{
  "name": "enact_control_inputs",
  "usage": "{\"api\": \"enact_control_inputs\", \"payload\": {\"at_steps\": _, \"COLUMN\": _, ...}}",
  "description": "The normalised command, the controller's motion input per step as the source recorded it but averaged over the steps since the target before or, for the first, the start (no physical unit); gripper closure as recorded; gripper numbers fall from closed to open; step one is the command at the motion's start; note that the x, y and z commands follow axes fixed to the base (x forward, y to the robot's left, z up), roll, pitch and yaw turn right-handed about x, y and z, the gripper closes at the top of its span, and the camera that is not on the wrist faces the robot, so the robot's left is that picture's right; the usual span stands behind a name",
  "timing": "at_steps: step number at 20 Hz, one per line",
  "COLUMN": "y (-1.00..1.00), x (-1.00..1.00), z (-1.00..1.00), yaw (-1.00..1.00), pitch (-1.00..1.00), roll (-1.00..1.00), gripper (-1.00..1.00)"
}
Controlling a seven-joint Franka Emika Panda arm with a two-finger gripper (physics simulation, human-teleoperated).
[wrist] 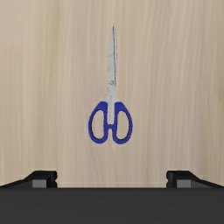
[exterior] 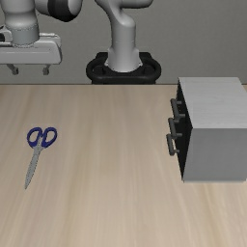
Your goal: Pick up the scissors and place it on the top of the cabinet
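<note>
The tool (wrist: 112,180) hangs above the table (wrist: 44,87) with its two fingertips (wrist: 39,178) spread wide and nothing between them. It touches neither the scissors nor the wood. In the exterior view the tool (exterior: 29,69) sits high at the exterior view's left, clear of the table (exterior: 106,145).

The scissors (wrist: 111,98) lie flat on the table ahead of the fingertips, roughly centred between them. The blue handle loops are nearer the tool, and the closed silver blades point away from it. In the exterior view the scissors (exterior: 39,150) rest at that view's left, well apart from everything else.

Farther off, at the exterior view's right, stands the grey cabinet (exterior: 214,125). Its dark drawer handles (exterior: 174,123) face the scissors' side. The arm's base (exterior: 125,68) stands at the table's far edge.
</note>
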Motion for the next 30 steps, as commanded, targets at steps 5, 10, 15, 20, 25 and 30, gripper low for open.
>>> {"api": "enact_control_inputs", "payload": {"at_steps": 5, "y": 0.20, "x": 0.20, "z": -0.20, "yaw": 0.00, "pitch": 0.00, "roll": 0.00, "gripper": -1.00}}
{"api": "enact_control_inputs", "payload": {"at_steps": 10, "y": 0.00, "x": 0.00, "z": -1.00, "yaw": 0.00, "pitch": 0.00, "roll": 0.00, "gripper": -1.00}}
{"api": "enact_control_inputs", "payload": {"at_steps": 15, "y": 0.00, "x": 0.00, "z": -1.00, "yaw": 0.00, "pitch": 0.00, "roll": 0.00, "gripper": -1.00}}
{"api": "enact_control_inputs", "payload": {"at_steps": 20, "y": 0.00, "x": 0.00, "z": -1.00, "yaw": 0.00, "pitch": 0.00, "roll": 0.00, "gripper": -1.00}}
{"api": "enact_control_inputs", "payload": {"at_steps": 25, "y": 0.00, "x": 0.00, "z": -1.00, "yaw": 0.00, "pitch": 0.00, "roll": 0.00, "gripper": -1.00}}
{"api": "enact_control_inputs", "payload": {"at_steps": 30, "y": 0.00, "x": 0.00, "z": -0.20, "yaw": 0.00, "pitch": 0.00, "roll": 0.00, "gripper": 1.00}}
